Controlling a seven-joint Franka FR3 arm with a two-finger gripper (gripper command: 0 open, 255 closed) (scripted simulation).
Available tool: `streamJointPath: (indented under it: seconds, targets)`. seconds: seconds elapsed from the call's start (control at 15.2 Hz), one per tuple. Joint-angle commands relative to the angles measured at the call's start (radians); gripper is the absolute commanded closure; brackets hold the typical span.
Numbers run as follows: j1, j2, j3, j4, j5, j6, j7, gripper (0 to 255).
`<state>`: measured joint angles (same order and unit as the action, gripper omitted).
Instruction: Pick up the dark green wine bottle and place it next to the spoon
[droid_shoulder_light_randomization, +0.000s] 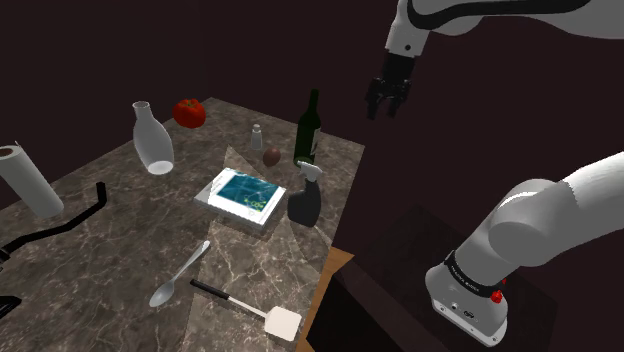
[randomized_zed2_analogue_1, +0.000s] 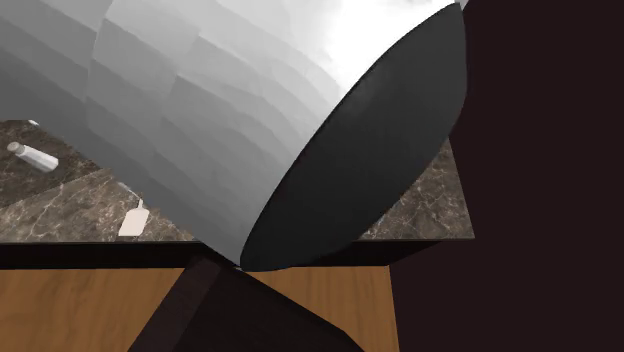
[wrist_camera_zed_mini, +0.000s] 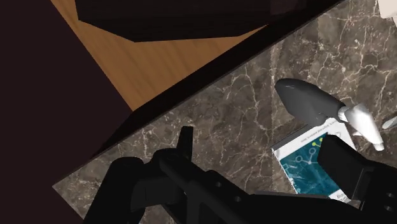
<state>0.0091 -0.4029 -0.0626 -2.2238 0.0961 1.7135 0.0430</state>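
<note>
Pincer: the black gripper (droid_shoulder_light_randomization: 386, 108) hangs in the air with its two fingers (wrist_camera_zed_mini: 184, 143) standing apart and nothing between them
Pincer to bottle: it is up and to the shoulder view's right of the wine bottle (droid_shoulder_light_randomization: 309, 130), higher than the bottle's top and clear of it
Writing: the box (droid_shoulder_light_randomization: 245, 195) in front of the wine bottle has a blue-green printed cover with pale marks; in the wrist view a line of small print runs along its edge, too small to read; no brand can be made out on the wine bottle
Bottle's look: dark green, tall, slim neck over a straight body, standing upright, with a lighter patch low on the body
Bottle's place: on the dark marble counter (droid_shoulder_light_randomization: 120, 215), near its edge on the shoulder view's right
Just beside the bottle: a small brown thing (droid_shoulder_light_randomization: 272, 156) and a pale shaker (droid_shoulder_light_randomization: 257, 137) to its shoulder-view left
Before the bottle: a dark spray bottle (droid_shoulder_light_randomization: 305, 195) with a pale nozzle, upright, touching or just beside the box
Spoon: the grey spoon (droid_shoulder_light_randomization: 180, 273) lies flat, well apart from the wine bottle, past the box toward the counter's near end
By the spoon: a spatula (droid_shoulder_light_randomization: 250, 308) with a black handle and white blade
Farther from the bottle: a white carafe (droid_shoulder_light_randomization: 152, 140), a red tomato (droid_shoulder_light_randomization: 189, 112) and a paper roll (droid_shoulder_light_randomization: 28, 180), all to its shoulder-view left
</note>
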Motion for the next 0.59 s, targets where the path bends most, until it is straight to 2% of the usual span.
streamJointPath:
  seconds: [0.0,0.53]
  targets:
    - [0.001,0.076,-0.001,0.055,-0.002,0.034,-0.006,0]
    - [0.005,0.361,-0.001,0.315,-0.008,0.107,-0.015,0]
